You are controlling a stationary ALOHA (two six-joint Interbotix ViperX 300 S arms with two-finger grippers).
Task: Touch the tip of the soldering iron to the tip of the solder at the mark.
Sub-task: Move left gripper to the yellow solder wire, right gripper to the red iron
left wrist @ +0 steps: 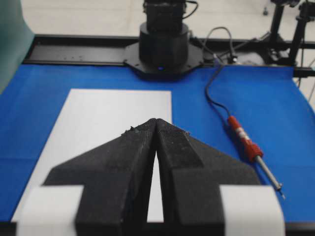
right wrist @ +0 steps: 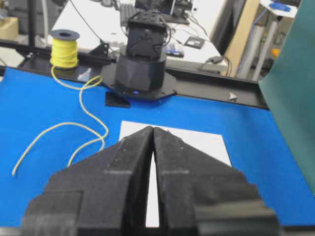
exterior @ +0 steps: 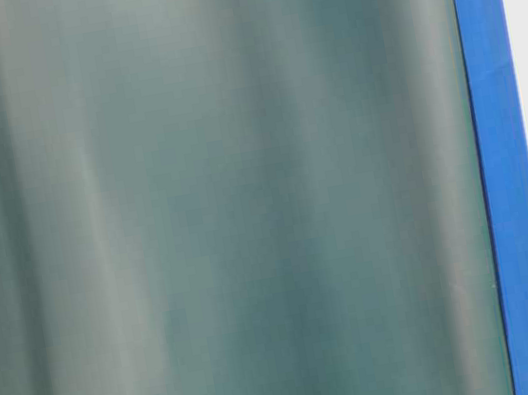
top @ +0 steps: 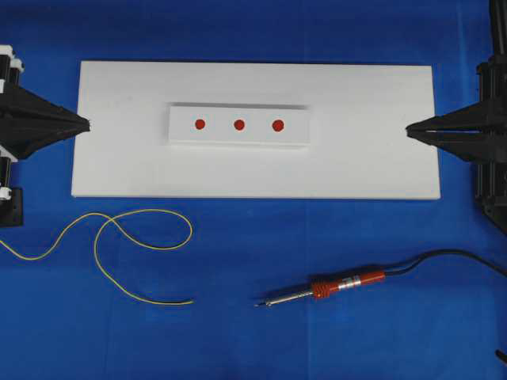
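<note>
Blue cloth holds our soldering iron (top: pixel 341 286) and yellow solder (top: pixel 135 245), lying well apart below the white board (top: pixel 119 158). Our left gripper (top: pixel 85 124) and right gripper (top: pixel 410 130) are both pinched closed on nothing (nothing picked up yet), so every step remains.

Overhead straight down, two wrist views facing across the shared white board (top: pixel 119 170), table-level perhaps sideways.
</note>
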